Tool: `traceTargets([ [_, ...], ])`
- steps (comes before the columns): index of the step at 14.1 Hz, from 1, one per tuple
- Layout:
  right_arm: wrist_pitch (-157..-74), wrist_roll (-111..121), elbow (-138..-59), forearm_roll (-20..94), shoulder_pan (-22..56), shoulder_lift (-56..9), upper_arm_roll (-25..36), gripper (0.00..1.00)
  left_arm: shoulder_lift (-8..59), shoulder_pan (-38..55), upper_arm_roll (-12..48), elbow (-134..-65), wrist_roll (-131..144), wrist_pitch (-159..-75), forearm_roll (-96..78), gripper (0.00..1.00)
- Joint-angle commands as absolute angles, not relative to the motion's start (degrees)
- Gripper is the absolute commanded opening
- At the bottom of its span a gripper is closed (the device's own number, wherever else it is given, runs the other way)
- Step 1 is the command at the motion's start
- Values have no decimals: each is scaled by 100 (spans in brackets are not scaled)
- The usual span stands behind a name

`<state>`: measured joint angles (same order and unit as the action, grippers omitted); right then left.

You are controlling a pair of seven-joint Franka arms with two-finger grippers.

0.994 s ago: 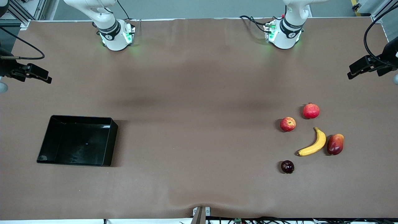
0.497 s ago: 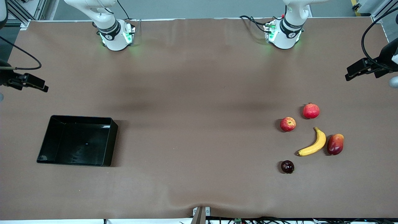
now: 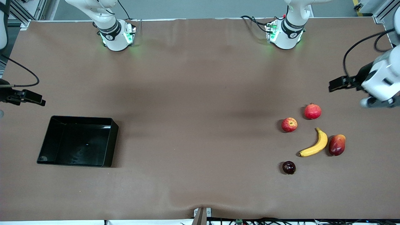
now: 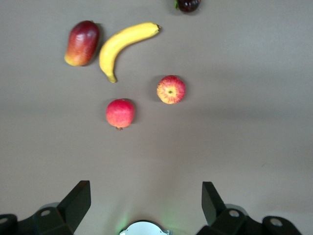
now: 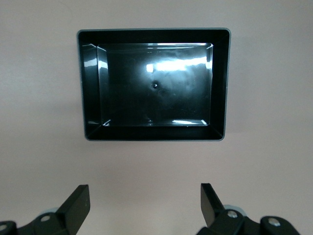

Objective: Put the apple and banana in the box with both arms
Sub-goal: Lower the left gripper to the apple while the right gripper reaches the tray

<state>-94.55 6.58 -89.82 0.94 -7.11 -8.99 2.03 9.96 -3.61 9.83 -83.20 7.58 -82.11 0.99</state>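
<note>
A: Where are the fruits?
B: The apple [image 3: 289, 124] lies on the counter [image 3: 200, 131], the banana [image 3: 315, 146] at its 4 o'clock; the left gripper [image 4: 145, 201] hangs above, jaws spread, empty.
A: The box [image 3: 107, 140]?
B: At the right arm's end, the right gripper [image 5: 145, 202] over it, wide apart, empty.

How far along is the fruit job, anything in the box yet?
Nothing is done: the box is empty. The apple and banana lie on the table at the left arm's end. Nothing is in hand: the left gripper is open above the fruit, the right gripper open above the box. Both placements remain.
</note>
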Motion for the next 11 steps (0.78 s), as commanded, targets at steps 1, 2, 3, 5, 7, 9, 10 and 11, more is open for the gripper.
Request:
traceTargets([
  [1, -9527, 922, -8965, 26, -966, -1072, 132, 100, 1352, -334, 1002, -8340, 835, -8462, 79, 100],
  [2, -9545, 932, -8965, 26, -1028, -1142, 132, 100, 1406, -334, 1002, -8532, 844, -8664, 79, 100],
  [3, -9632, 949, -8991, 26, -1089, -1221, 132, 100, 1398, -343, 1002, -8786, 844, -8962, 79, 100],
  [5, -9913, 1194, -9044, 53, -1265, -1466, 132, 100, 1345, -343, 1002, -9218, 844, -9367, 79, 100],
  [7, -10290, 1510, -9044, 97, -1441, -1774, 132, 100, 1292, -351, 1002, -9648, 853, -9789, 79, 100],
  [9, -10633, 1757, -9044, 105, -1581, -2047, 132, 100, 1309, -352, 1002, -10062, 853, -10473, 79, 100],
  [10, -10809, 1862, -9044, 105, -1634, -2187, 132, 100, 1370, -352, 1011, -10203, 853, -10755, 79, 100],
  [11, -10993, 1959, -9044, 105, -1696, -2310, 132, 100, 1467, -352, 1019, -10248, 844, -10888, 79, 100],
])
